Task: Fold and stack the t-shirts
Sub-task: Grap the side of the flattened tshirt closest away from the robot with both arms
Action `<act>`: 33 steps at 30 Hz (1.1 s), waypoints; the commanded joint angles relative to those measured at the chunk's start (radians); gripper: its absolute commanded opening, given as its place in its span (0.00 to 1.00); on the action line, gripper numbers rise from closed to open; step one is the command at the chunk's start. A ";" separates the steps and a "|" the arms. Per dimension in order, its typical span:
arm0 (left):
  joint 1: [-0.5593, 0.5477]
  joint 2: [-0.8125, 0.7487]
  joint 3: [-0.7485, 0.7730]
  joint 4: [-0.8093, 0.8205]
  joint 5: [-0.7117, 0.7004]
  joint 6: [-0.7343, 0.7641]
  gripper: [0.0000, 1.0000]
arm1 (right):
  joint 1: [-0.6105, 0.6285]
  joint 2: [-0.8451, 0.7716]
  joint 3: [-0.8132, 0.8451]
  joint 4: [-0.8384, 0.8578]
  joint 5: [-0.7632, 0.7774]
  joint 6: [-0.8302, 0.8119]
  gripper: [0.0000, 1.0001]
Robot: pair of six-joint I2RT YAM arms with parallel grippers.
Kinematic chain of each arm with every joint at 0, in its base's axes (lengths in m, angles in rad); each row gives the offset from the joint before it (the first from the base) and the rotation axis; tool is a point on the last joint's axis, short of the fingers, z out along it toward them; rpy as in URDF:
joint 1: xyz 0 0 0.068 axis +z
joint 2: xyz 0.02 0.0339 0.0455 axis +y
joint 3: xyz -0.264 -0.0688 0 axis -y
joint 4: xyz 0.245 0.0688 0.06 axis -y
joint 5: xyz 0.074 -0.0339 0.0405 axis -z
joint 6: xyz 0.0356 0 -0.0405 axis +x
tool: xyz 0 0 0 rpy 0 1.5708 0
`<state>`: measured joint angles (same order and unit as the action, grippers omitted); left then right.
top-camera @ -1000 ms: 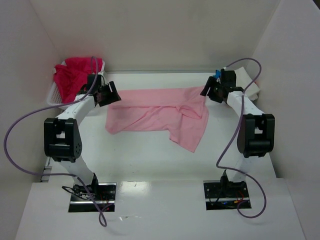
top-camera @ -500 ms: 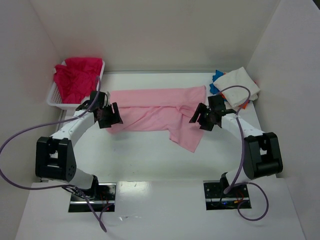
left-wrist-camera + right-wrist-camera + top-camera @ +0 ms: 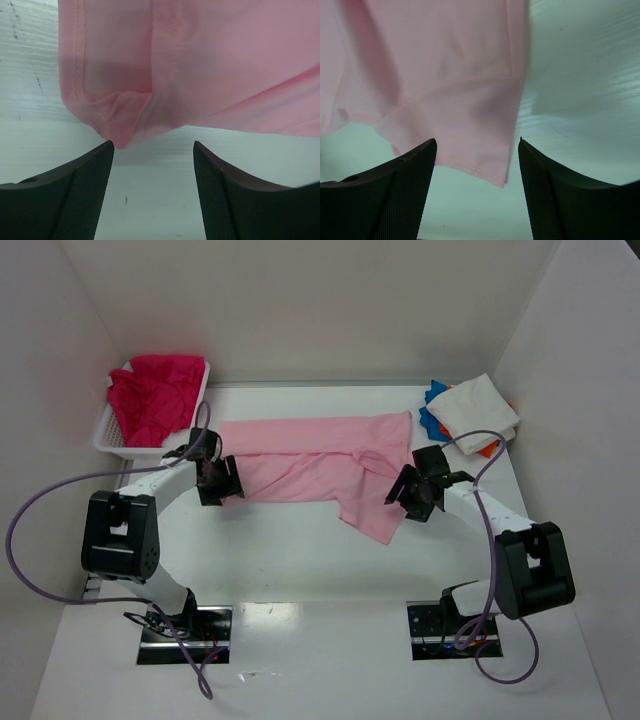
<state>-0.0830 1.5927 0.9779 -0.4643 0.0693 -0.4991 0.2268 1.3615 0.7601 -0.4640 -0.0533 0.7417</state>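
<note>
While both arms reach out over the white table [image 3: 300, 560], a light pink t-shirt [image 3: 320, 455] lies spread on its far half, between the two grippers. The shirt's long axis runs left to right across the table, with its far edge nearly straight. A loose, wrinkled flap slants off the right part of the shirt toward the near side and ends in a point. The left gripper [image 3: 218, 480] sits low at the shirt's near left corner. In the left wrist view its two dark jaws stand well apart, and a folded corner of pink cloth with a stitched hem comes down to just beside the tip of the jaw on the left of that view. The right gripper [image 3: 418, 495] sits at the right edge of the slanting flap. In the right wrist view its jaws are also spread wide, and a stitched pink hem hangs into the gap between them; whether the cloth touches either jaw cannot be told. Neither gripper is clamped on anything. At the far left corner a white lattice basket [image 3: 105, 440] holds a crumpled magenta-red t-shirt [image 3: 150, 395]. At the far right corner a folded white t-shirt [image 3: 478, 410] rests on top of a stack, with a blue t-shirt [image 3: 430, 412] showing at its left side and an orange t-shirt [image 3: 488, 448] showing at its near right edge.
</note>
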 commanded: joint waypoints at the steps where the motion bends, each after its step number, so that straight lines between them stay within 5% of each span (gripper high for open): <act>1: -0.001 0.031 0.010 0.017 -0.065 -0.035 0.71 | 0.009 0.010 -0.008 -0.043 0.073 0.036 0.72; 12: -0.001 0.081 0.028 0.068 -0.154 -0.044 0.67 | 0.009 0.111 0.020 -0.004 0.093 0.018 0.66; 19: -0.001 0.092 0.028 0.078 -0.128 -0.035 0.40 | 0.009 0.146 0.021 0.005 0.093 0.008 0.48; 26: -0.001 0.081 0.028 0.071 -0.124 -0.035 0.10 | 0.009 0.146 0.012 0.008 0.084 0.018 0.02; 29: -0.001 0.072 0.035 0.059 -0.137 -0.035 0.01 | 0.009 0.137 0.019 -0.004 0.113 0.018 0.00; 33: -0.001 0.034 0.054 0.036 -0.176 -0.035 0.00 | -0.015 0.089 0.042 -0.051 0.138 0.012 0.00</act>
<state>-0.0830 1.6726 0.9873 -0.4099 -0.0670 -0.5285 0.2264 1.4962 0.7625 -0.4740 0.0357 0.7517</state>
